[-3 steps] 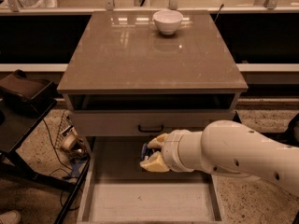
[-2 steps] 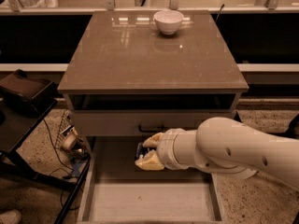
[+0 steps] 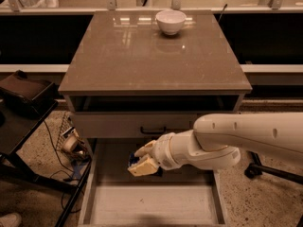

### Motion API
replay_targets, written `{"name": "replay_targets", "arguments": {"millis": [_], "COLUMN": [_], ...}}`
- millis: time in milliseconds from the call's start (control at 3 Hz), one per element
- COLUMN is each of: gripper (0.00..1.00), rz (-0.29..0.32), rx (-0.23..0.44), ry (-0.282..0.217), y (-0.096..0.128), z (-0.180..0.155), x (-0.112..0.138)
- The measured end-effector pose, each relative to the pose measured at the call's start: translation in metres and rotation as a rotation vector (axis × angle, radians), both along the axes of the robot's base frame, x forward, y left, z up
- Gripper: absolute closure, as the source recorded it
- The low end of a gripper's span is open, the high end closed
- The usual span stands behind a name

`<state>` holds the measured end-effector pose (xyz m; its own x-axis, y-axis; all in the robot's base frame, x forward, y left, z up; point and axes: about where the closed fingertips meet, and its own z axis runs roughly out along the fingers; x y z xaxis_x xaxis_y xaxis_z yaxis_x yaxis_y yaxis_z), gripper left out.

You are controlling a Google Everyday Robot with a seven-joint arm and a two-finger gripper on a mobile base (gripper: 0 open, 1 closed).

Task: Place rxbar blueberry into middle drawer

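- Leftward by a little went the claw (image 3: 142, 163) compared with a second earlier, and the white arm (image 3: 246, 136) followed it across from the right; its height over the drawer had dropped.
- The claw was pinching the rxbar blueberry (image 3: 133, 160), of which only a dark blue sliver showed between the pale fingers.
- Both hung above a spot just left of centre in the middle drawer (image 3: 151, 207), which stood pulled out toward the near side with its floor bare.
- Just beyond the claw sat the closed drawer front (image 3: 104, 126) with its small black handle (image 3: 152, 130).
- On the counter (image 3: 142, 60) above, a white bowl (image 3: 170, 21) rested near the far edge, well apart from the work below.
- The task appeared to be at the release step: the bar was over the drawer but not yet lying in it.
- One risk was dropping from where it hung; the light, flat wrapper could flutter or skid and end propped against the left wall (image 3: 87, 193) rather than flat on the floor.
- Another was drifting further left, which could carry the bar over that wall and down among the cables on the ground.
- A third lay in the withdrawal: lifting straight up could knock the claw against the drawer front or handle just behind it.
- The wrapper could also cling to one finger as they parted and be carried back out.
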<state>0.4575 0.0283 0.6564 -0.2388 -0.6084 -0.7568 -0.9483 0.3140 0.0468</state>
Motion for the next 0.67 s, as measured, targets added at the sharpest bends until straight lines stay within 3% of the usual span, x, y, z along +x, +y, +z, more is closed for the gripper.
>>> {"name": "replay_targets", "arguments": {"millis": [333, 667], "gripper": [1.00, 1.00], "rz": [-0.031, -0.160], "rx": [0.138, 0.299], "ry": [0.035, 0.067], "y": [0.014, 0.020], "z": [-0.020, -0.066], "x": [0.014, 0.035]}}
